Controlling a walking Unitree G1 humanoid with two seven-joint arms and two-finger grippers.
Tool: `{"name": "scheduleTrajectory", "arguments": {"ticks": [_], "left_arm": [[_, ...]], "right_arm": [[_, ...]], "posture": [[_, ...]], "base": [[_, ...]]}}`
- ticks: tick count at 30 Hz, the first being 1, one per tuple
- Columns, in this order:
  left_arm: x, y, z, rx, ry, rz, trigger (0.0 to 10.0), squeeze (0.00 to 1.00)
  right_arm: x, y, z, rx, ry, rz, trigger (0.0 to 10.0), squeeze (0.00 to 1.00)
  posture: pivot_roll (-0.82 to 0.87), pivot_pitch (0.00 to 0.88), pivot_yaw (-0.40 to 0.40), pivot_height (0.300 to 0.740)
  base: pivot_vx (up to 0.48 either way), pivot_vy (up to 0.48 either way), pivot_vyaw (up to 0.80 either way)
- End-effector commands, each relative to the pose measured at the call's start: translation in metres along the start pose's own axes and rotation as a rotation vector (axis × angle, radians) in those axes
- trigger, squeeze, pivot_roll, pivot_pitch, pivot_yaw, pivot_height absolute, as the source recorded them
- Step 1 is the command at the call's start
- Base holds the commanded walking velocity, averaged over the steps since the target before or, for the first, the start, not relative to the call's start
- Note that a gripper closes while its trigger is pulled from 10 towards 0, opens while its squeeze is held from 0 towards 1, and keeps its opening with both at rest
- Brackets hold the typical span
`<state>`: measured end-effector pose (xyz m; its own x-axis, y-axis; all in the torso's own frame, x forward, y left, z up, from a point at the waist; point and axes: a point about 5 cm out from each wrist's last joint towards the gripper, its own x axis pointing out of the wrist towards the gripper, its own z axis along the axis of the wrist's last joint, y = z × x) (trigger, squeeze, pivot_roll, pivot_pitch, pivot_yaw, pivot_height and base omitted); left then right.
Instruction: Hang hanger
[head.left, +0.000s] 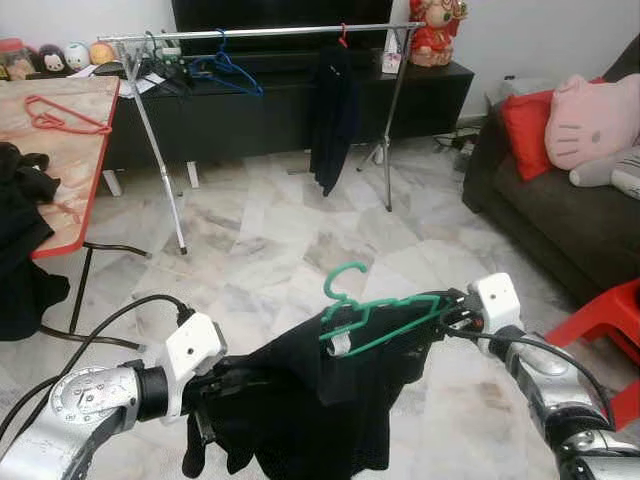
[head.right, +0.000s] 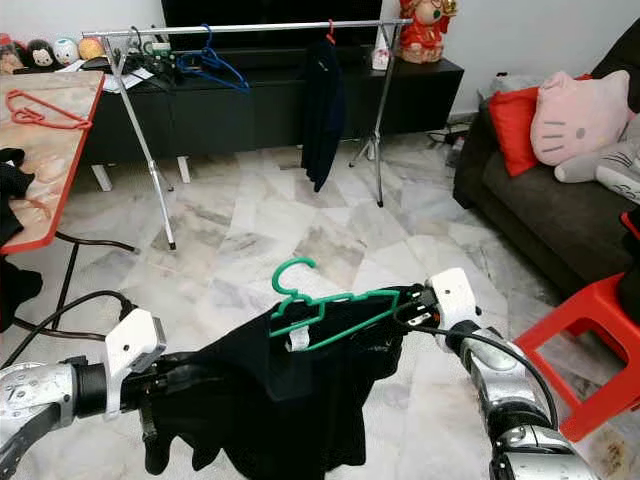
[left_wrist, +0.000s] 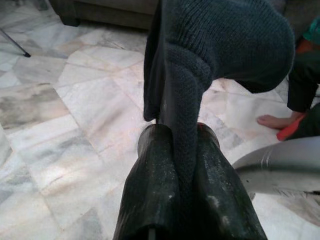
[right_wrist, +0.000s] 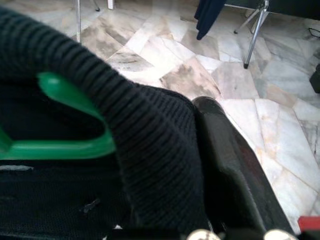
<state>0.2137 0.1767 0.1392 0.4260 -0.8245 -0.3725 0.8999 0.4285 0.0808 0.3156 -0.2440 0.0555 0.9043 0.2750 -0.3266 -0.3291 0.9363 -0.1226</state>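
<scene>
Left eye view: both jaws clamp black garment (head.left: 300, 400) w/ green hanger (head.left: 365, 310); bare floor (head.left: 260, 240) before rack (head.left: 260, 35).

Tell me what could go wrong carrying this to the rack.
The black garment sags low between the left gripper and the right gripper, so it might snag or slide off. The green hanger lies tilted on the fabric and may tip out. The rack stands some way ahead across bare floor.
</scene>
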Motion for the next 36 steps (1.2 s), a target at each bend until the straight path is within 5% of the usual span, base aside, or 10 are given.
{"name": "scheduleTrajectory", "arguments": {"ticks": [1,12,22,23,24,25,26,28,29,36], "left_arm": [[-0.004,-0.004,0.004,0.011,0.01,-0.035,10.0,0.0],[-0.001,0.023,0.017,0.049,-0.12,0.212,10.0,0.0],[0.004,0.02,0.027,-0.009,-0.227,0.177,10.0,0.0],[0.005,0.017,0.028,-0.019,-0.236,0.154,10.0,0.0],[0.006,0.015,0.028,-0.026,-0.243,0.143,10.0,0.0],[0.006,0.014,0.029,-0.03,-0.248,0.138,10.0,0.0],[0.008,0.015,0.029,-0.035,-0.262,0.156,10.0,0.0],[0.011,0.017,0.029,-0.028,-0.262,0.186,10.0,0.0],[0.013,0.017,0.028,-0.032,-0.265,0.186,10.0,0.0],[0.025,0.019,0.032,-0.026,-0.303,0.234,10.0,0.0]], "right_arm": [[-0.005,-0.012,0.0,0.043,-0.02,-0.08,0.0,0.0],[-0.007,-0.004,-0.015,0.052,0.05,-0.05,0.0,0.0],[-0.013,0.009,-0.039,0.098,0.132,-0.032,0.0,0.0],[-0.013,0.01,-0.041,0.1,0.142,-0.03,1.5,0.0],[-0.014,0.011,-0.043,0.098,0.15,-0.028,7.0,0.0],[-0.014,0.013,-0.045,0.103,0.157,-0.022,10.0,0.0],[-0.014,0.014,-0.047,0.108,0.164,-0.015,10.0,0.0],[-0.014,0.016,-0.047,0.125,0.16,0.0,10.0,0.2],[-0.013,0.017,-0.046,0.128,0.157,0.011,10.0,1.0],[-0.011,0.015,-0.037,0.081,0.128,0.054,10.0,1.0]], "posture": [[0.03,0.0,-0.091,0.74],[0.03,0.0,-0.092,0.74],[0.03,0.0,-0.092,0.74],[0.03,0.0,-0.092,0.74],[0.03,0.0,-0.092,0.74],[0.03,0.0,-0.092,0.74],[0.03,0.0,-0.092,0.74],[0.03,0.0,-0.091,0.74],[0.03,0.0,-0.09,0.74],[0.02,0.0,-0.089,0.74]], "base": [[0.0,0.0,0.0],[0.0,0.0,0.0],[0.0,0.0,0.0],[0.0,0.0,0.0],[0.0,0.0,0.0],[0.0,0.0,0.0],[0.0,0.0,0.0],[0.0,0.0,0.0],[0.0,0.0,0.0],[0.0,0.0,0.0]]}}
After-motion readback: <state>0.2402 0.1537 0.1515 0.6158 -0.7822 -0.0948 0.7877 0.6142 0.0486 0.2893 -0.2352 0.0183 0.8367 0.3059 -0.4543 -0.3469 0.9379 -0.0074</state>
